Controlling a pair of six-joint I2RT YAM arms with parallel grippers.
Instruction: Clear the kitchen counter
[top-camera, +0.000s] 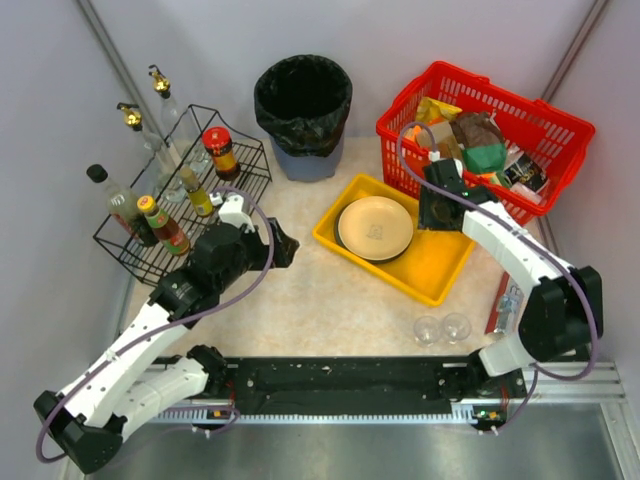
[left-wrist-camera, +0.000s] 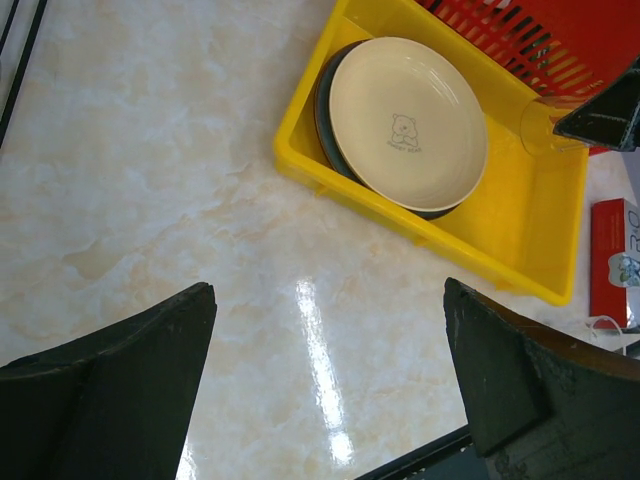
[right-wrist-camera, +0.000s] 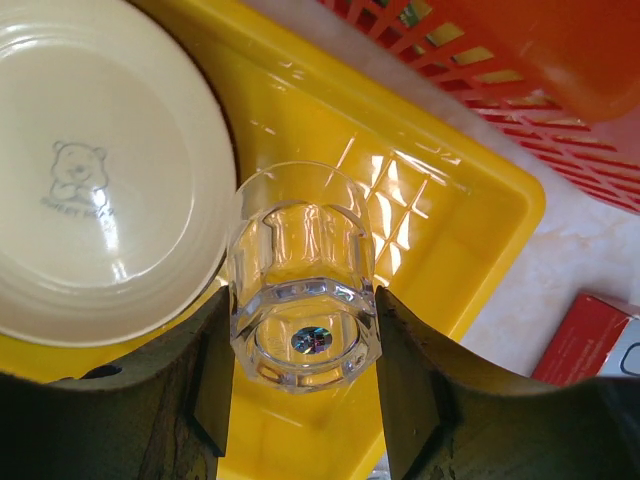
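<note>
1. Your left gripper (left-wrist-camera: 325, 300) hangs over a bare stretch of the kitchen counter (top-camera: 300, 300), between the black wire rack (top-camera: 250, 180) and the yellow tray (top-camera: 440, 270). Its jaws are spread wide and grip nothing.
2. Your right gripper (right-wrist-camera: 300, 330) is partly closed on a clear drinking glass (right-wrist-camera: 300, 260), with one finger on each side of it. The glass hangs over the yellow tray, just beside the cream plate (top-camera: 375, 228).
3. The kitchen counter is the wide beige marbled top. It runs from the arm bases at the near edge to the far wall.
4. The cream plate, printed with a small bear, lies in the tray on top of a darker plate (left-wrist-camera: 322, 110).
5. A red basket (top-camera: 560, 125) full of packets stands just behind the tray, at the far right.
6. The wire rack, at the far left, holds several sauce bottles. A black-lined bin (top-camera: 303, 100) stands between the rack and the basket.
7. Two more clear glasses (top-camera: 441, 328) stand side by side near the right arm's base, with a red box (top-camera: 497, 305) just to their right.
</note>
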